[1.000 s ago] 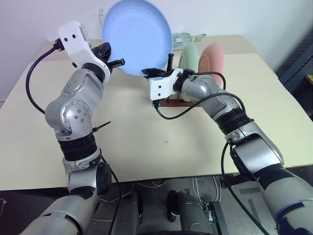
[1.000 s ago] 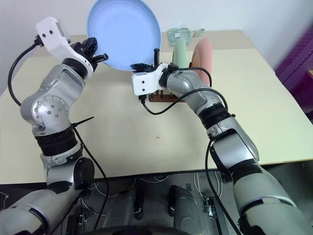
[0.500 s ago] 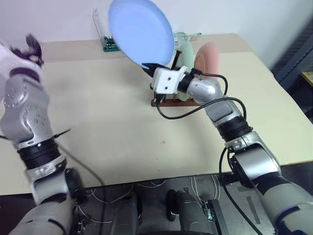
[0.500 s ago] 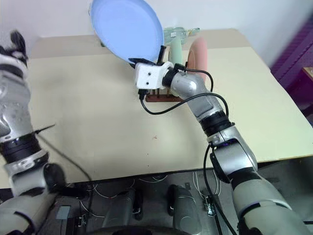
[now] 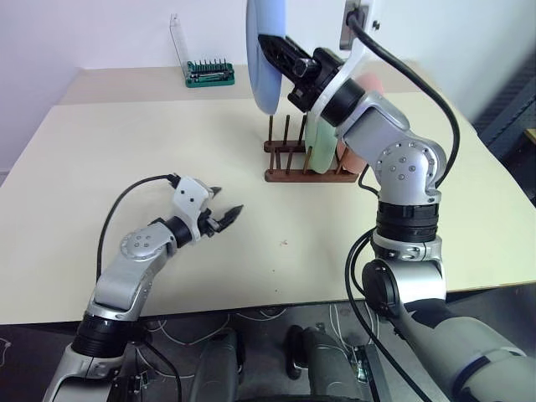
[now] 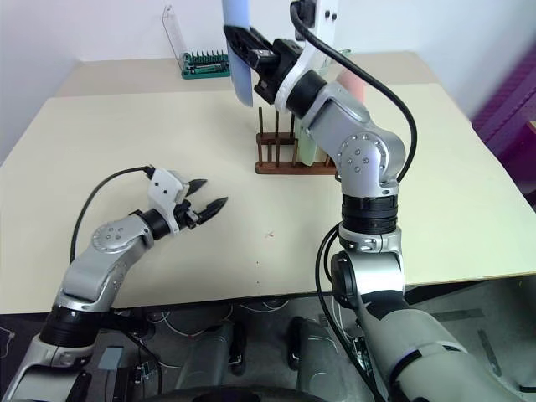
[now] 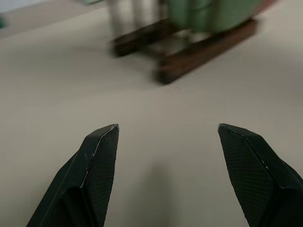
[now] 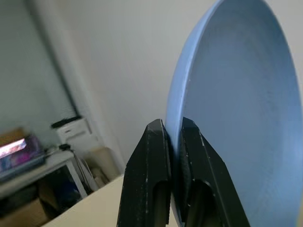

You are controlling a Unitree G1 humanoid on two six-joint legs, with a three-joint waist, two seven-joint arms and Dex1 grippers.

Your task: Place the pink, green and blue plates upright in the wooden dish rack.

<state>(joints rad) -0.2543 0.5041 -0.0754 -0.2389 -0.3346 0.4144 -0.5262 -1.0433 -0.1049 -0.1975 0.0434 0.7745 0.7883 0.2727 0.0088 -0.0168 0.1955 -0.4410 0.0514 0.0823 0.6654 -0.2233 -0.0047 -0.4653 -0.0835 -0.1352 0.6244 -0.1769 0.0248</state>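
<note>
Dropped low over the table, left fingers point(image 5: 224, 214) spread empty; right fingers point(image 8: 173, 135) pinch the blue plate point(image 5: 261, 59) edge-on above the wooden dish rack point(image 5: 308, 173).

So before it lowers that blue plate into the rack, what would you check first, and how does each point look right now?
1. Right tool has a firm grip on the blue plate: ok, both fingers pinch its rim.
2. Plate turned on edge: ok, it hangs roughly upright above the rack.
3. Free slot in the rack: ok, bare pegs stand at the end nearer the left arm.
4. Green plate and pink plate already seated: ok, both stand upright in the rack.
5. Left tool clear of the path: ok, it is open and low over the table, apart from the rack.
6. Plate lined up with the free slot: cannot tell.
</note>
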